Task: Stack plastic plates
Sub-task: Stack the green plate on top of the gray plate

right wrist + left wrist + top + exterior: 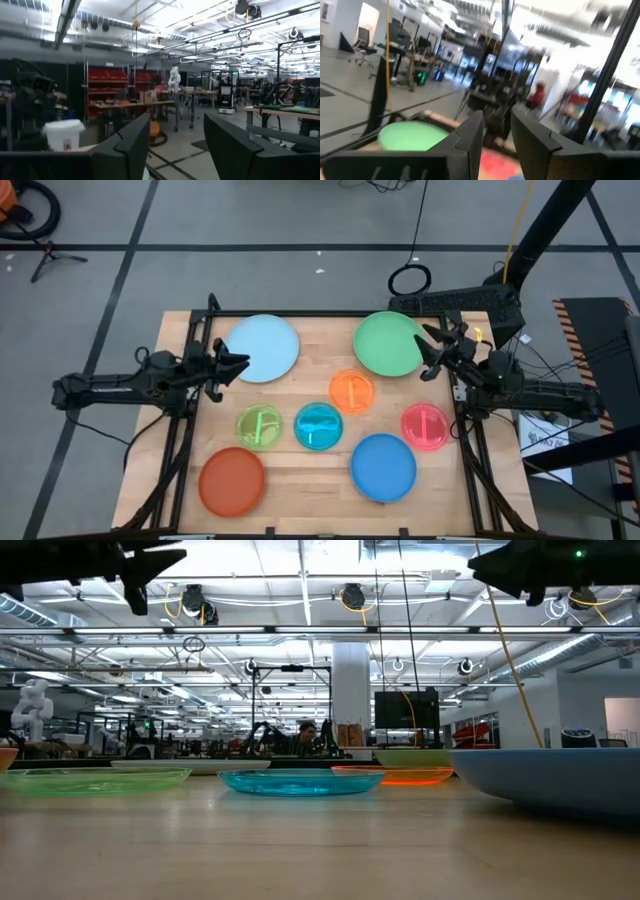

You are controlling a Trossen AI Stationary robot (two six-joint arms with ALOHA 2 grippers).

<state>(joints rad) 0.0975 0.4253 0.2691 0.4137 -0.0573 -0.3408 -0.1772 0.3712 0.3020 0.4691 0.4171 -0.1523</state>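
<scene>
Eight round plates lie flat and apart on the wooden table [300, 330]. The larger ones are light blue [262, 348], green [388, 343], blue [383, 468] and red-orange [232, 481]. The smaller translucent ones are orange [351, 392], lime [259, 426], cyan [319, 426] and pink [426, 426]. My left gripper [238, 364] hangs open beside the light blue plate's left edge, raised well above the table [150, 565]. My right gripper [428, 350] is open over the green plate's right edge, also held high [520, 570]. Neither touches a plate.
The plates fill most of the table, with bare wood showing in strips between them and along the near edge [300, 500]. A dark metal frame [190, 410] runs along the table's sides. Cables and a stand lie on the floor beyond the far edge.
</scene>
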